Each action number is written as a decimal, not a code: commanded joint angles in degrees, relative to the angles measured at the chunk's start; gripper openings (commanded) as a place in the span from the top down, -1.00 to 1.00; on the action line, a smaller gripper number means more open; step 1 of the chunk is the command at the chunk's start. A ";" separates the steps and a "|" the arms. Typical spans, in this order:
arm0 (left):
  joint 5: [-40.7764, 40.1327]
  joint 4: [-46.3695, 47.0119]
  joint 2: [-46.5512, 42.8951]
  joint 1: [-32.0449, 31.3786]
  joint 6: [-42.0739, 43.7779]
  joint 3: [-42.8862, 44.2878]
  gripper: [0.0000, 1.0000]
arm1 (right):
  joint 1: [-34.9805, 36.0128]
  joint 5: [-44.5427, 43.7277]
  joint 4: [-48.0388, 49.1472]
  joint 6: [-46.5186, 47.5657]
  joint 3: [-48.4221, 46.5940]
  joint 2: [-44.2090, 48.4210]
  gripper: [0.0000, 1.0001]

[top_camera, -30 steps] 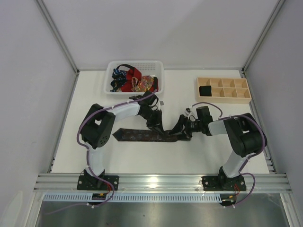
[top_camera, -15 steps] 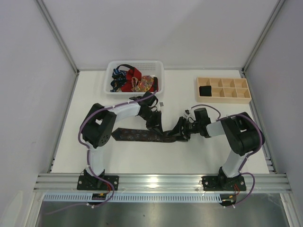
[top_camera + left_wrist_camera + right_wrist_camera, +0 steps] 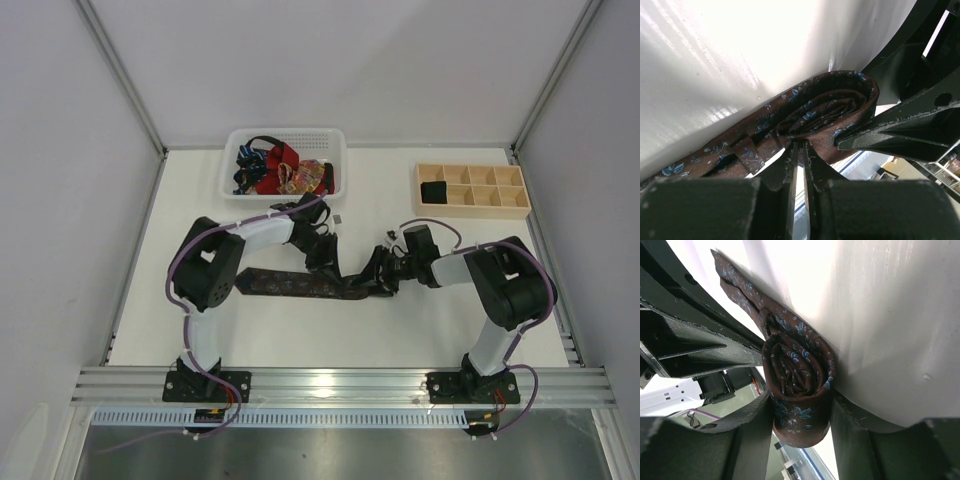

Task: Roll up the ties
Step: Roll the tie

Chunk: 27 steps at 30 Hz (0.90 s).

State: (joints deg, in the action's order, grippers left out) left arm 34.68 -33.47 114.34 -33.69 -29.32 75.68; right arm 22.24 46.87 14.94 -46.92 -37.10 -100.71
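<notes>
Left gripper [image 3: 799,145]: fingers drawn almost together, with only a slit of light between them. I read the tips as pinched on a fold at the mouth of the coil.
Right gripper [image 3: 800,416]: half open around the outside of the coil, one finger on each side, with fabric bulging between them.
Dark tie [image 3: 292,285]: brown-black with small blue flowers. One end is wound into a tight spiral that sits between my right fingers, directly ahead of my left fingertips.
Unrolled length: lies flat on the white table [image 3: 300,335], trailing from the coil away from the right gripper and beneath the left forearm. The pointed tip ends beside the left arm's elbow.
Grippers to each other: almost tip to tip at the coil. In the left wrist view, one right finger lies just beside the left fingers.
Other ties [image 3: 285,172]: red, blue and orange-patterned, heaped in the white basket [image 3: 285,133], beyond the left gripper and well apart from it.
Wooden tray [image 3: 470,210]: beyond the right gripper, well apart. There is one dark item in an end compartment; I cannot tell what it is.
</notes>
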 commanded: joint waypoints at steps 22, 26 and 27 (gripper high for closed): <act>6.11 4.03 -2.11 0.46 -2.15 -2.90 0.68 | -1.15 1.47 -3.87 7.37 -1.22 -1.24 -0.68; 4.88 3.50 -1.32 1.70 -0.39 -3.61 0.68 | -0.27 1.12 0.08 5.00 -0.08 -2.91 -0.64; 4.35 3.16 -1.06 1.79 -0.04 -3.61 0.68 | -0.18 1.03 0.70 3.77 0.01 -3.27 -0.63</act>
State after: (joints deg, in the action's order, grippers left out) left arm 39.81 -30.59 112.57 -33.08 -31.40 72.51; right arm 21.06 51.55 14.55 -42.78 -38.81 -101.27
